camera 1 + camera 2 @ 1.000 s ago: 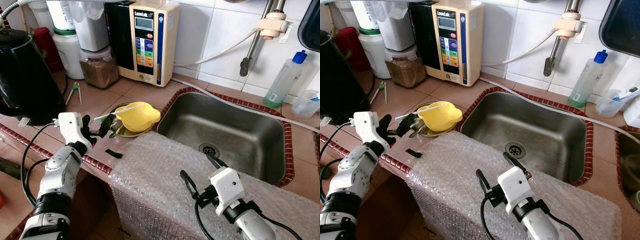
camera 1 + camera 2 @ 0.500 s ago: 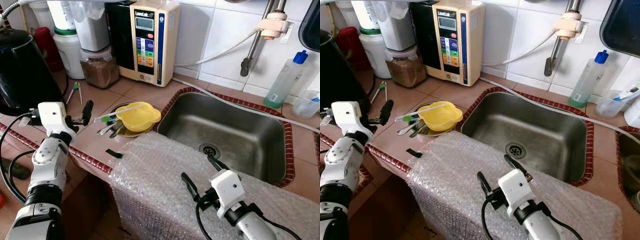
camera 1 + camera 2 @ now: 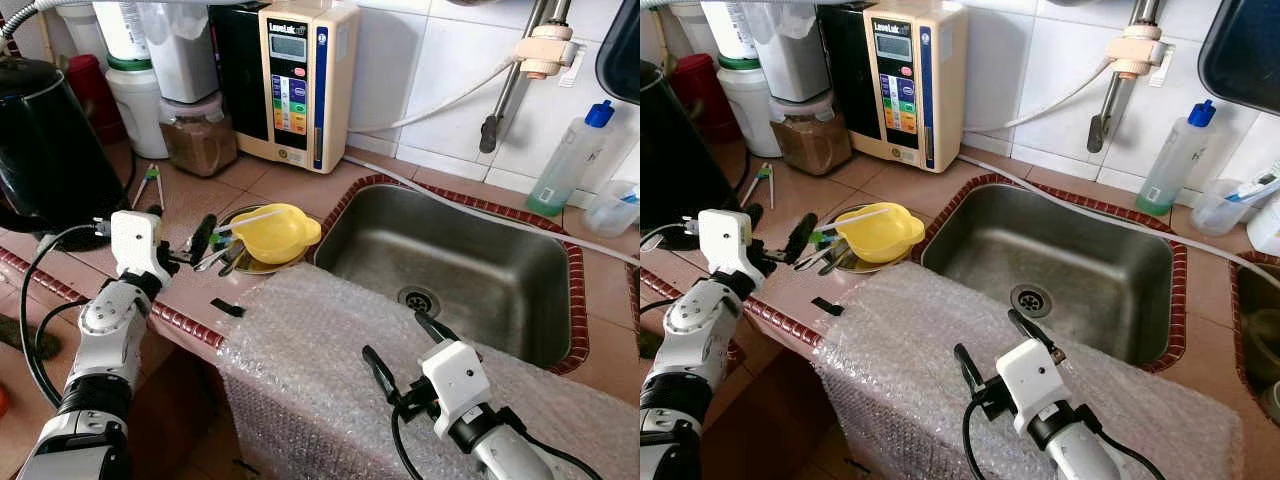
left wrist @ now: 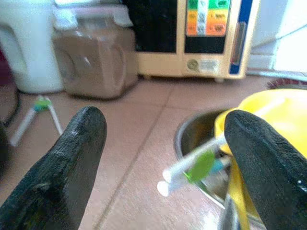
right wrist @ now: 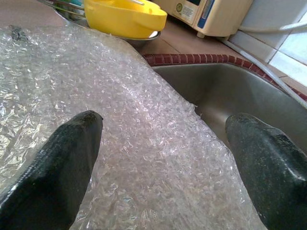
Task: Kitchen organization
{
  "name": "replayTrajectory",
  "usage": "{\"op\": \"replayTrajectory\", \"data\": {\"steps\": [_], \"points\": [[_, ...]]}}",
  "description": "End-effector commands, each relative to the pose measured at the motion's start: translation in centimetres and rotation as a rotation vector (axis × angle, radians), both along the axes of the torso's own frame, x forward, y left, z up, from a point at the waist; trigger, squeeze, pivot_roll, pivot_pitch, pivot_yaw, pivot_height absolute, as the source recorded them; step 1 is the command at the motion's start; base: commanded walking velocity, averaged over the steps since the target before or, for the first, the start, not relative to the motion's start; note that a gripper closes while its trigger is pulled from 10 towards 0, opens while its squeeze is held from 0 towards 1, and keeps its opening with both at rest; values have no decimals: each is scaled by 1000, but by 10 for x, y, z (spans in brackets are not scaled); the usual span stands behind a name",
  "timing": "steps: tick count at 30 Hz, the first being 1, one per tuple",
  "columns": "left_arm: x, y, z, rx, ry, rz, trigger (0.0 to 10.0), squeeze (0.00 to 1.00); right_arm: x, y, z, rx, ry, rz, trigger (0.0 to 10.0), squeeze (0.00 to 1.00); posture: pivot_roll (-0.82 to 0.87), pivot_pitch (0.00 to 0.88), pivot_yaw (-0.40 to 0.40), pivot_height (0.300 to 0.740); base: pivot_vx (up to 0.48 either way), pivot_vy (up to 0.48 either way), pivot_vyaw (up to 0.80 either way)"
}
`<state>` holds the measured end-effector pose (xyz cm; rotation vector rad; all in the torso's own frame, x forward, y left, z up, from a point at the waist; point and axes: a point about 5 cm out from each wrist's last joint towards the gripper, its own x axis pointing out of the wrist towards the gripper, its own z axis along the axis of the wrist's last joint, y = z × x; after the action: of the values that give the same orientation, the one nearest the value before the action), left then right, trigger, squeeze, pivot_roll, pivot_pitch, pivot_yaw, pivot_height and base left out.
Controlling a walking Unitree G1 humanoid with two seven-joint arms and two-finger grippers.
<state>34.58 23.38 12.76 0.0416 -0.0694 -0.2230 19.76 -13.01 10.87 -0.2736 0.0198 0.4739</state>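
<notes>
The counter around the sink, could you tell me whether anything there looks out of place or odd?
Yes. A sheet of bubble wrap is draped over the front rim of the sink and hangs down off the counter edge. Beside the sink, a yellow bowl sits tilted in a metal bowl crowded with utensils.

Terracotta-tiled counter (image 3: 290,185) edged in dark red mosaic trim. Bright yellow plastic bowl (image 3: 272,232) inside a dull silver metal dish (image 4: 194,143), beside a white straw-like stick with a green tag (image 4: 192,165). Grey stainless steel sink (image 3: 450,265). Clear, glistening bubble wrap sheet (image 5: 120,120), dotted all over. Cream water ioniser (image 3: 305,80) with multicoloured buttons. Glossy black kettle (image 3: 45,150). Black-fingered left claw (image 3: 180,237) and right claw (image 3: 400,350) on white housings.
</notes>
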Motion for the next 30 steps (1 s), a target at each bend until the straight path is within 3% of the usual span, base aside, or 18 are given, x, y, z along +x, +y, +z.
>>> {"op": "replayTrajectory", "data": {"steps": [1,13,14,15,16,18,19,20,22,23,25,26,27,28,29,30], "points": [[0,-2,-6,-44,46,-18,10000,0,-1,0,-2,1,3,1,10000,0,59,0,34,740,0,0,0],[0,4,-19,-195,135,18,10000,0,-2,2,-2,4,5,0,10000,0,51,0,37,740,0,0,0],[1,3,-20,-233,136,21,2275,0,-3,2,-2,3,6,-1,10000,0,50,0,36,740,0,0,0],[1,3,-20,-233,136,21,2275,0,-3,2,-2,3,6,-1,10000,0,50,0,36,740,0,0,0],[2,2,-19,-258,137,20,0,0,-3,1,-2,2,7,-1,10000,0,49,0,36,740,0,0,0],[3,0,-19,-281,143,13,196,0,-4,1,-2,1,8,0,10000,0,49,0,36,740,0,0,0],[3,-1,-19,-295,149,5,1176,0,-4,1,-2,1,8,0,10000,0,49,0,36,740,0,0,0],[3,-4,-20,-315,158,-15,4196,0,-4,1,-2,1,9,1,10000,0,48,0,36,740,0,0,0],[4,-5,-20,-326,163,-26,4196,0,-4,1,-2,1,9,1,10000,0,48,0,36,740,0,0,0],[3,-7,-21,-342,170,-41,5647,0,-4,1,-2,1,9,2,10000,0,47,0,36,740,0,0,0],[4,-9,-22,-368,176,-51,7373,0,-5,1,-3,1,9,1,10000,0,46,0,35,740,0,0,0],[4,-10,-22,-395,181,-58,8863,0,-5,1,-3,2,10,1,10000,0,46,0,36,740,0,0,0],[4,-10,-22,-405,183,-61,8863,0,-5,1,-3,2,10,1,10000,0,46,0,36,740,0,0,0],[5,-11,-22,-413,186,-68,9725,0,-5,1,-3,2,10,2,10000,0,46,0,36,740,0,0,0],[5,-13,-21,-425,189,-79,8392,0,-5,1,-3,1,11,3,10000,0,46,0,36,740,0,0,0],[5,-13,-21,-430,190,-83,5725,0,-5,1,-3,1,10,3,10000,0,44,0,36,740,0,0,0]]}}
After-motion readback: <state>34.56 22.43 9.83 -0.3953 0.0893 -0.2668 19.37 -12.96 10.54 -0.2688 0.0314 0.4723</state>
